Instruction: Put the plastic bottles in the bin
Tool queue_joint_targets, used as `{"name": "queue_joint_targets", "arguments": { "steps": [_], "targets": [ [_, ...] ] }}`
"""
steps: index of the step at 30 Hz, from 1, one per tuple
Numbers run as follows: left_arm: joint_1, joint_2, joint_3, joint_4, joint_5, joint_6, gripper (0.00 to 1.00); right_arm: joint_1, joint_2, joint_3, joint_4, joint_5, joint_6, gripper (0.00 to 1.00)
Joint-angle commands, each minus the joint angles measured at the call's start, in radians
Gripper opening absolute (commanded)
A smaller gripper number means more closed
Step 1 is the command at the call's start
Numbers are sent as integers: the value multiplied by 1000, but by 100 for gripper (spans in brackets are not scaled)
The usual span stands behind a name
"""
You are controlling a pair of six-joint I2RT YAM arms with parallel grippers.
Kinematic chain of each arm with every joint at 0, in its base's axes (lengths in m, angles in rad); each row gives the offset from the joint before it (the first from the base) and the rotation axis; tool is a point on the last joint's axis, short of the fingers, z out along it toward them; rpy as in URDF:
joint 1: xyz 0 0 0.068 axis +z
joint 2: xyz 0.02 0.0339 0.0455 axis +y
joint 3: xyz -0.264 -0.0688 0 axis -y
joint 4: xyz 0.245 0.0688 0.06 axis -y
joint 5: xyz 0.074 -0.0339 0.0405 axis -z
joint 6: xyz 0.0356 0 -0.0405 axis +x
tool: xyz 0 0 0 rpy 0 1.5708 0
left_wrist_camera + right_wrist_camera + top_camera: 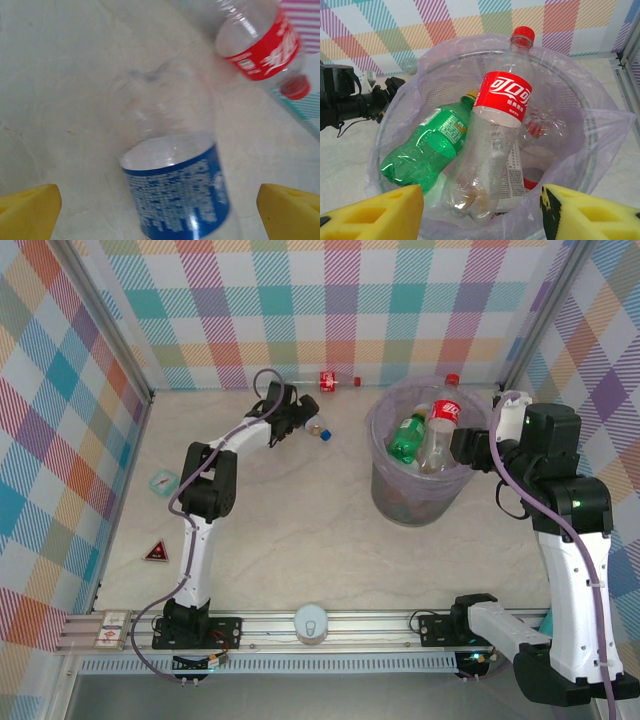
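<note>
Straddling the blue-labelled bottle (175, 190) on the desk (300, 530), left of the bin (385, 485), with left gripper (303, 423) spread wide, probably to pinch it. Hovering at the bin's right rim with right gripper (480, 210) parted and empty, over the red-labelled bottle (495, 130) leaning inside.

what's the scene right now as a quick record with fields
left fingers: open, over the blue-labelled bottle
right fingers: open, at the bin
in bin: green bottle, tall red-labelled bottle leaning upright, clear bottle beneath
on table: blue-labelled bottle, small red-labelled bottle beyond it
</note>
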Motion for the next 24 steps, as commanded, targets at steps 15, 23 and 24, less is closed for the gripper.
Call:
{"name": "queue_joint_targets", "arguments": {
  "steps": [15,23,24],
  "targets": [
    [-30,62,11,-14,-12,7,68,-59,-26,-48,-11,9,-5,63],
    [-35,-127,-153,75,-30,54,57,-156,-23,-99,11,-61,-4,62],
    [-38,-170,-186,96,-35,66,56,-166,-22,-102,17,-78,-1,61]
  ]
}}
